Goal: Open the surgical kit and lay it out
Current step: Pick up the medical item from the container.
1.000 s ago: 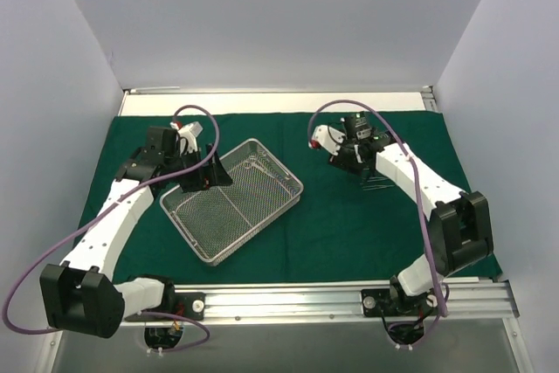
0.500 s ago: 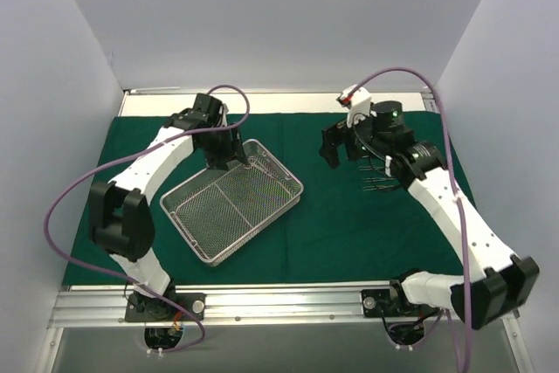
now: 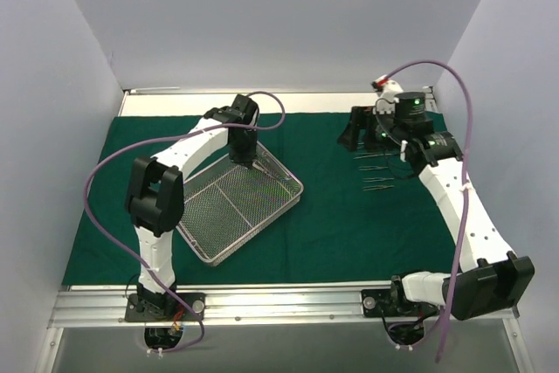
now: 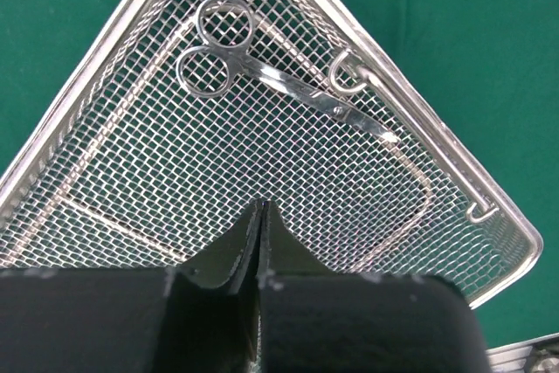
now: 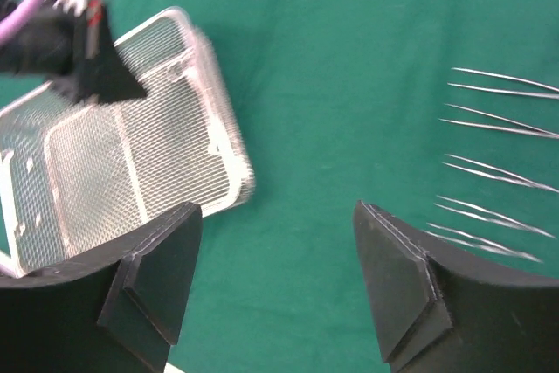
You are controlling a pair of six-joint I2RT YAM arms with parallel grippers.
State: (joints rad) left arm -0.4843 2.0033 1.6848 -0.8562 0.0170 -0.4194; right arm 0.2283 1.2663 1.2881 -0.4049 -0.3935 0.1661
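While the green drape [image 3: 349,224] is lying flat with the wire-mesh tray [image 3: 210,259] exposed on it, unwrapping is looking done. Scissors [image 4: 262,76] are waiting in the tray's far corner, just beyond the left gripper [image 4: 260,209], which is pinched shut and empty. Farther right, the right gripper [image 5: 275,209] is gaping empty beside laid-out forceps [image 5: 498,128].

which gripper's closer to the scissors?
Left. The left gripper hangs over the tray, just short of the scissors; the right gripper is away over the cloth.
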